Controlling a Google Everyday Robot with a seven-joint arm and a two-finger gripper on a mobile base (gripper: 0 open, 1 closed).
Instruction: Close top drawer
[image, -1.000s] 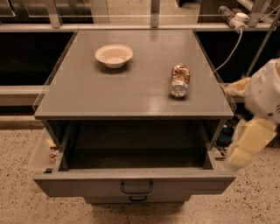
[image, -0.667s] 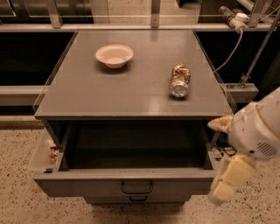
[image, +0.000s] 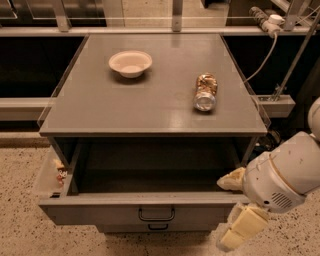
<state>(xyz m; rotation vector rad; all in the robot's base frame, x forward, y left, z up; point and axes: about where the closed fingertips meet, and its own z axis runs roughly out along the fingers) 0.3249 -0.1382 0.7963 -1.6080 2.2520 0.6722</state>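
The top drawer (image: 100, 212) is a wide grey metal drawer, pulled far out of the cabinet, with its dark box empty. Its small dark loop handle (image: 156, 214) sits at the centre of the flat front. My gripper (image: 236, 204) is at the drawer's front right corner, on the white arm (image: 285, 175) that comes in from the right. Its cream fingers (image: 243, 225) are spread apart: one lies at the drawer's top right edge, the other hangs in front of and below the front panel. It holds nothing.
On the grey cabinet top (image: 150, 107) stand a white bowl (image: 130, 63) and a can (image: 205, 92) lying on its side. A second drawer handle (image: 157, 227) shows just below. A clear side bin (image: 51, 175) with small items hangs at left. A cable and power strip (image: 265, 19) are at back right.
My arm has swung down and to the left, from beside the cabinet's right side to the drawer's front right corner. The drawer has not moved.
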